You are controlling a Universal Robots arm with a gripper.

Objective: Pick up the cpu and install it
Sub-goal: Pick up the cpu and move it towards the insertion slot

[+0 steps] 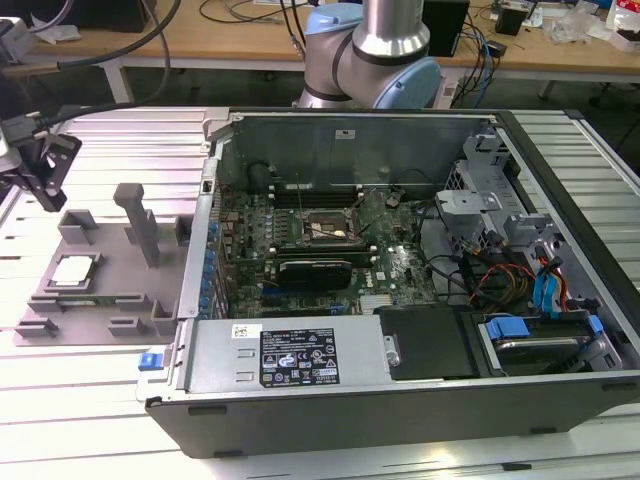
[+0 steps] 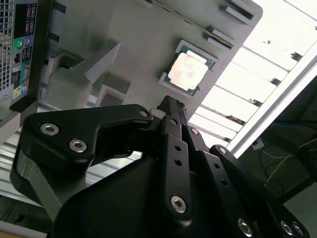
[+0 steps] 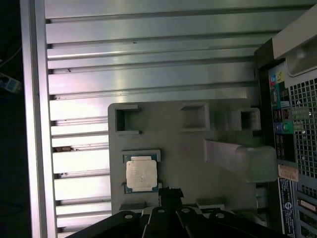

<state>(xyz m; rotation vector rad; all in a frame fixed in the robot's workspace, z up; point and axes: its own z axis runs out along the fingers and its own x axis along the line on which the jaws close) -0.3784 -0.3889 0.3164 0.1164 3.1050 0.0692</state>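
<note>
Cpu [image 3: 141, 174] sits in the grey tray [image 3: 188, 148] below the gripper [image 3: 171, 192], apart from it (fingers closed together, gripping nothing).

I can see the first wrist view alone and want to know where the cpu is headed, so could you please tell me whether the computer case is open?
Observer: Yes. In the exterior view the computer case lies on its side with no cover, and the motherboard is exposed.
Operator: Thank you. Is the socket in sight?
Observer: Yes, the dark square socket frame sits near the middle of the board, with a long black card lying right beside it.
Operator: How does the gripper stand to the cpu?
Observer: From the side, the gripper hangs in the air over the far edge of the gray tray, apart from the cpu.
</note>
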